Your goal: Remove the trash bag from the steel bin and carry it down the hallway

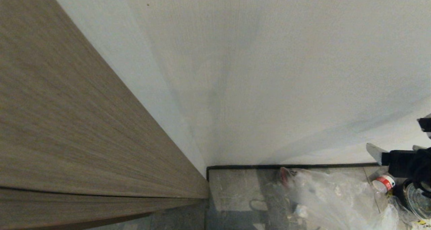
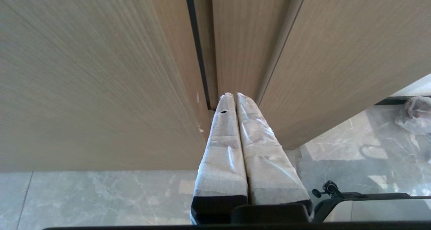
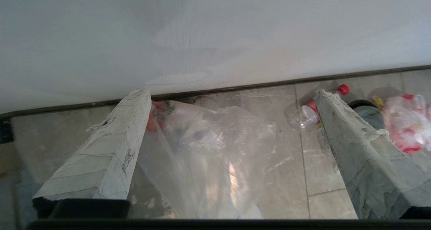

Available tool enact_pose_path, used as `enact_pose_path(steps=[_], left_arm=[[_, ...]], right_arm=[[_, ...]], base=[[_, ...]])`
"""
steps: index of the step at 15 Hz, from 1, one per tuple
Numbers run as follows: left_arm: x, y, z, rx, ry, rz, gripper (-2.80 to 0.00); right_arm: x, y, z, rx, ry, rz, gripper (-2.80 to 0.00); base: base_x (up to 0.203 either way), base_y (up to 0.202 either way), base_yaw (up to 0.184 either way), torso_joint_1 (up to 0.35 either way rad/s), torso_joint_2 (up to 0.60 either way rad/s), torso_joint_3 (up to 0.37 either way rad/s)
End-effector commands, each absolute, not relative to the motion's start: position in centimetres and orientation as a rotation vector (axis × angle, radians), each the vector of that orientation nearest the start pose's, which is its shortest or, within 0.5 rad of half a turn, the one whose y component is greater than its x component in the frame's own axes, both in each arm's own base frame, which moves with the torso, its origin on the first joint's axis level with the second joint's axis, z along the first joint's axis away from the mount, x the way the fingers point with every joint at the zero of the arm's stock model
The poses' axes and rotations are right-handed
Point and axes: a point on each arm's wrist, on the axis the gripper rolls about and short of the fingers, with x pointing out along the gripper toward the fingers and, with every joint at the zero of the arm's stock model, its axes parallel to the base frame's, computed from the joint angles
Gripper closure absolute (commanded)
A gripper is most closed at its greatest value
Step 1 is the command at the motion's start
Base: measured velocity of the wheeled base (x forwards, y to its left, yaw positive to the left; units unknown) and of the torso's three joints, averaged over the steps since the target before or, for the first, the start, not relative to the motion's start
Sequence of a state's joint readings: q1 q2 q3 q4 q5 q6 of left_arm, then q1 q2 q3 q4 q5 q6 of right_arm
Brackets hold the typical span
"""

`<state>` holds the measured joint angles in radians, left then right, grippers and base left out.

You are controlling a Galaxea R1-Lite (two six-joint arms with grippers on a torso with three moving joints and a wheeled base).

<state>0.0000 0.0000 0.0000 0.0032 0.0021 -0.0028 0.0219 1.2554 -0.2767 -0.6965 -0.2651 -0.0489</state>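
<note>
The trash bag [image 1: 323, 193] lies crumpled on the grey floor [image 1: 235, 189] by the white wall [image 1: 269, 71], cut off in the head view, beneath the wide-open, empty right pincer [image 3: 232, 95]; the left pincer [image 2: 234, 97], closed, faces wood panels [image 2: 84, 71].

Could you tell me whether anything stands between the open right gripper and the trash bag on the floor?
Nothing visible does. The right gripper is open, with the trash bag lying on the grey floor tiles straight ahead between its fingers. The plastic bottle lies off to one side.
</note>
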Motion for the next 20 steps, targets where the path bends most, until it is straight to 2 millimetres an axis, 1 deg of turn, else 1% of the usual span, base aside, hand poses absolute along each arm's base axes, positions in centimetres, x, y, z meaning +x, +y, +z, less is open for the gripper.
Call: enact_pose_path(steps=[1,3,5,7,9,10,11,13,14,15,16,20], left_arm=[[-2.3,0.0,7.5,-0.003,0.003,0.003,0.0],[-2.3,0.0,7.5,-0.003,0.002,0.003,0.0],[-2.3,0.0,7.5,-0.003,0.003,0.003,0.0],[-2.3,0.0,7.5,-0.003,0.003,0.003,0.0],[-2.3,0.0,7.5,-0.003,0.003,0.003,0.0],[-2.3,0.0,7.5,-0.003,0.003,0.003,0.0],[-2.3,0.0,7.5,-0.003,0.003,0.002,0.0],[-2.3,0.0,7.5,-0.003,0.003,0.003,0.0],[-2.3,0.0,7.5,-0.003,0.003,0.003,0.0],[-2.3,0.0,7.5,-0.003,0.003,0.003,0.0],[-2.3,0.0,7.5,-0.003,0.002,0.002,0.0],[-2.3,0.0,7.5,-0.003,0.003,0.003,0.0]], right_arm=[[11.7,-0.4,17.5,-0.068,0.176,-0.247,-2.8],[8.3,-0.6,17.4,-0.05,0.17,-0.249,-2.8],[4.9,-0.5,16.3,-0.028,0.205,-0.2,-2.8],[2.2,-0.4,14.5,-0.004,0.215,-0.164,-2.8],[0.2,-0.3,12.8,0.011,0.156,-0.149,-2.8],[-0.5,-0.2,11.3,0.008,0.128,-0.143,-2.8],[-0.8,-0.2,9.8,0.009,0.097,-0.131,-2.8],[-1.9,-0.1,8.9,0.021,-0.045,-0.096,-2.8],[-2.3,-0.1,8.5,0.023,-0.08,-0.072,-2.8],[-2.4,-0.1,8.1,0.033,-0.065,-0.05,-2.8],[-2.3,0.0,7.6,0.058,-0.014,-0.031,-2.8],[-2.3,0.0,7.6,0.046,-0.007,-0.026,-2.8]], base=[[0.0,0.0,0.0,0.0,0.0,0.0],[0.0,0.0,0.0,0.0,0.0,0.0],[0.0,0.0,0.0,0.0,0.0,0.0],[0.0,0.0,0.0,0.0,0.0,0.0],[0.0,0.0,0.0,0.0,0.0,0.0],[0.0,0.0,0.0,0.0,0.0,0.0],[0.0,0.0,0.0,0.0,0.0,0.0],[0.0,0.0,0.0,0.0,0.0,0.0],[0.0,0.0,0.0,0.0,0.0,0.0],[0.0,0.0,0.0,0.0,0.0,0.0],[0.0,0.0,0.0,0.0,0.0,0.0],[0.0,0.0,0.0,0.0,0.0,0.0]])
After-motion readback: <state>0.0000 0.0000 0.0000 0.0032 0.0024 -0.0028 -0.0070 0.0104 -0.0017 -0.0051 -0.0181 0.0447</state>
